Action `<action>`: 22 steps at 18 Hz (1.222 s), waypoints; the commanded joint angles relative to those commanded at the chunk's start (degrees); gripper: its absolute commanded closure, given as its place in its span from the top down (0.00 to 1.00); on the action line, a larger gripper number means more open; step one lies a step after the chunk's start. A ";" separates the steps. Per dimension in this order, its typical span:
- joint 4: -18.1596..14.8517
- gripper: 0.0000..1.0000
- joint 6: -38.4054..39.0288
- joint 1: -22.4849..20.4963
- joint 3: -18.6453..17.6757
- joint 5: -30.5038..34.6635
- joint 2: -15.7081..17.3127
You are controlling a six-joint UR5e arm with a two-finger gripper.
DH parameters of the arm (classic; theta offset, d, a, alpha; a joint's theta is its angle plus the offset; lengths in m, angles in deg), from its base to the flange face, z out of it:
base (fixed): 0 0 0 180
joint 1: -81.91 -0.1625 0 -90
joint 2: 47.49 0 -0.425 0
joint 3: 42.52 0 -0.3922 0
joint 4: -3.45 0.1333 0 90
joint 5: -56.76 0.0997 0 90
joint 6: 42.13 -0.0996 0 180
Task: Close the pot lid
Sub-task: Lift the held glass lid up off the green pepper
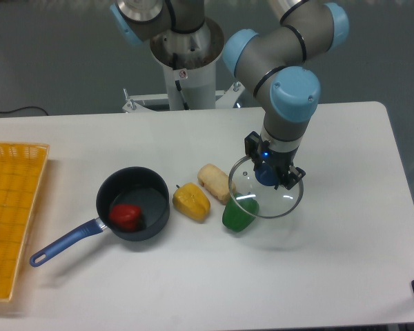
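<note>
The pot point(134, 204) is a small dark round saucepan standing open at left centre of the table, its long blue handle point(63, 243) pointing to the lower left. A red object point(125, 215) lies inside it. The lid point(265, 187), a clear glass disc with a metal rim and a blue knob point(265, 175), hangs above the table to the right of the pot. My gripper point(270, 172) comes down from above and is shut on the knob. Through the glass a green object point(239, 214) shows below.
A yellow object point(191, 201) and a beige bread-like piece point(216, 183) lie between the pot and the lid. An orange mesh tray point(10, 214) sits at the table's left edge. The robot base point(186, 62) stands behind the table.
</note>
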 joint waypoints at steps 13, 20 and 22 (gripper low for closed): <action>-1.49 0.47 4.39 0.88 -0.79 -0.09 1.76; -1.49 0.47 9.93 3.60 -1.23 -0.09 2.28; -1.32 0.47 11.94 5.00 -1.41 -0.09 2.55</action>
